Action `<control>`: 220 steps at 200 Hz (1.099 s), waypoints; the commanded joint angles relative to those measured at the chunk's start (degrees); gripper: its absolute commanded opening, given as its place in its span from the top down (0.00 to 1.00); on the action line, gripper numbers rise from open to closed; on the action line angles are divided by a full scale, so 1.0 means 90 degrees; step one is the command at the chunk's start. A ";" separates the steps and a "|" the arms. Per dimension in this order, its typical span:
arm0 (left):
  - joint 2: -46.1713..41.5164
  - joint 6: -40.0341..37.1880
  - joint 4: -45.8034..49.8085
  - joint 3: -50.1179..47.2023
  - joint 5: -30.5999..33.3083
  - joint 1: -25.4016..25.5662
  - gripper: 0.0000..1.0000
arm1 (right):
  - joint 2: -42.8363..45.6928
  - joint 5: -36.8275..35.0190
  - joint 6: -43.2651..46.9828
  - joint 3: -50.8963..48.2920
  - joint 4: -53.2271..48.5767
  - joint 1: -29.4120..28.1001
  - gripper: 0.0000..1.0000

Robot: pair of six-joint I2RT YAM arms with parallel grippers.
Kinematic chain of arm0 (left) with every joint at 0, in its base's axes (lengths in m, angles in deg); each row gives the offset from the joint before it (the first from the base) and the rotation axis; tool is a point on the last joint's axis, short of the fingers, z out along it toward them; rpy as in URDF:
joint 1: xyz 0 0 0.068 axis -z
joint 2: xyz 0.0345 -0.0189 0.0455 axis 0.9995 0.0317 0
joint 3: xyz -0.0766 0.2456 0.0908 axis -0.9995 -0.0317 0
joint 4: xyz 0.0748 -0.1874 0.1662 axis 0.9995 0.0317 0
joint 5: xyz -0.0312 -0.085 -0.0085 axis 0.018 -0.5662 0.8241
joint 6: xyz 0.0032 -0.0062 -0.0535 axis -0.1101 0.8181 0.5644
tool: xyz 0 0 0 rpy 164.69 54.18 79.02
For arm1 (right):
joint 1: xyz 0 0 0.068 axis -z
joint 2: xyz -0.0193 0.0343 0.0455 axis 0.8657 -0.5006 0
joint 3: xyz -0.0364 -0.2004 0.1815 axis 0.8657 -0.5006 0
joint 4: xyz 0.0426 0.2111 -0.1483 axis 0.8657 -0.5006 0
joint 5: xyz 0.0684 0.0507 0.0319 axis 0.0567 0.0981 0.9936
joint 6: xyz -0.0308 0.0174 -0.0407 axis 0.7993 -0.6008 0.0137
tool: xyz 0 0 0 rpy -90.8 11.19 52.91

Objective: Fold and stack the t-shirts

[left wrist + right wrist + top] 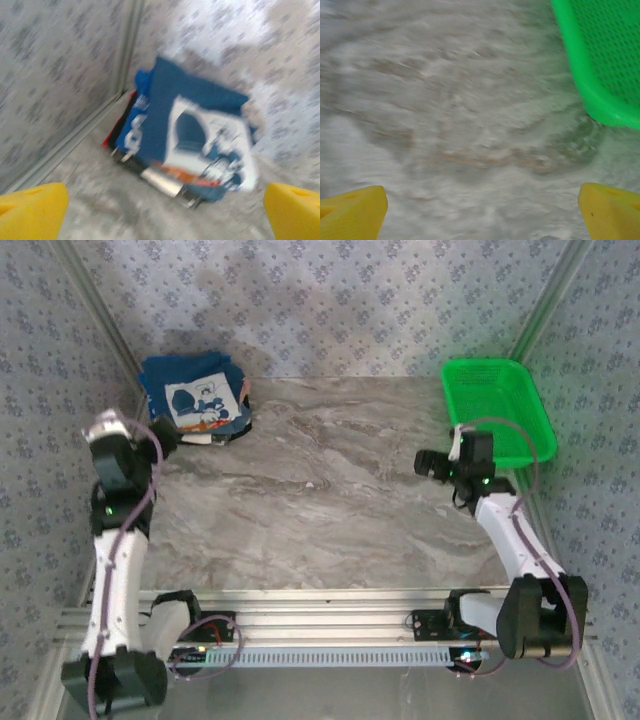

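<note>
One grey marbled table bears a green plastic mesh basket far right and the folded blue cloth t-shirts stacked far left, cartoon print uppermost. The left gripper, jaws wide apart and empty, faces the stack. The right gripper is spread likewise near the basket.

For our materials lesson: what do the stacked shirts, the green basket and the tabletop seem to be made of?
Stacked shirts: soft matte cloth, folded edges, printed picture. Green basket: likely plastic, glossy rim, walls full of small holes. Tabletop: grey veined stone look, perhaps only a printed laminate.
</note>
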 commanded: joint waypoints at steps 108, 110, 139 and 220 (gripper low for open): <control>0.3224 -0.1480 -0.6803 -0.3407 0.0552 0.0537 0.00 | -0.2299 0.0519 0.0789 -0.2615 0.7254 0.0848 0.00; 0.3359 -0.1514 -0.6893 -0.3380 0.0530 0.0556 0.00 | -0.2289 0.0523 0.0791 -0.2608 0.7230 0.0851 0.00; 0.4186 -0.1924 -0.6777 -0.2917 -0.0099 0.0727 0.00 | -0.2182 0.0292 0.0902 -0.2368 0.6621 0.0730 0.00; 0.4276 -0.1946 -0.6487 -0.2656 -0.0054 0.0732 0.00 | -0.2204 -0.0242 0.1134 -0.2216 0.6399 0.0384 0.00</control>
